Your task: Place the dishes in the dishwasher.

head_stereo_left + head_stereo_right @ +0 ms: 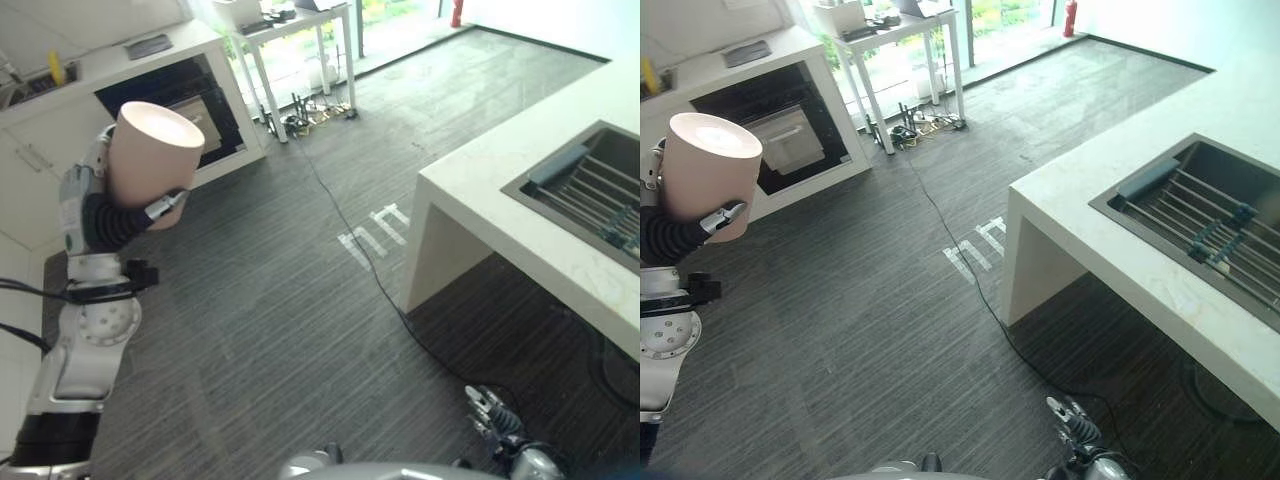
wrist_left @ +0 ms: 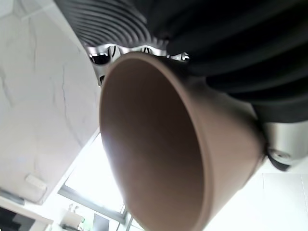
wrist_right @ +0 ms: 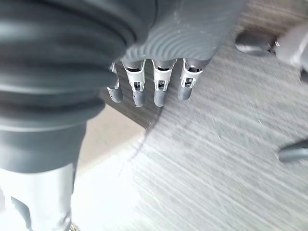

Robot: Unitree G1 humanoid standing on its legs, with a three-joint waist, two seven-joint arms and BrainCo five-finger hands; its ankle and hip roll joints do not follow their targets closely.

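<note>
Left hand (image 1: 112, 222) is raised at the robot's left side, fingers and thumb curled round a pinkish-tan cup (image 1: 152, 160), one dark-tipped finger (image 1: 170, 205) lying across its lower wall. Cup is held in the air, mouth down and tilted a bit, nothing seen inside; the left wrist view shows its bare brown interior (image 2: 149, 154) against the hand's ribbed cover. Right hand (image 3: 156, 89) hangs low at the robot's right over the dark striped floor (image 1: 270, 300), fingers straight and relaxed in a row, holding nothing. Behind the cup, a white cabinet run with a dark open recess (image 1: 185, 95), probably an oven or dishwasher bay, hard to tell from here. A white table (image 1: 295, 30) stands further back by the window. To the right, a white counter (image 1: 480, 190) with a sunken bay holding a dish rack (image 1: 1200, 225), well apart from the cup.
</note>
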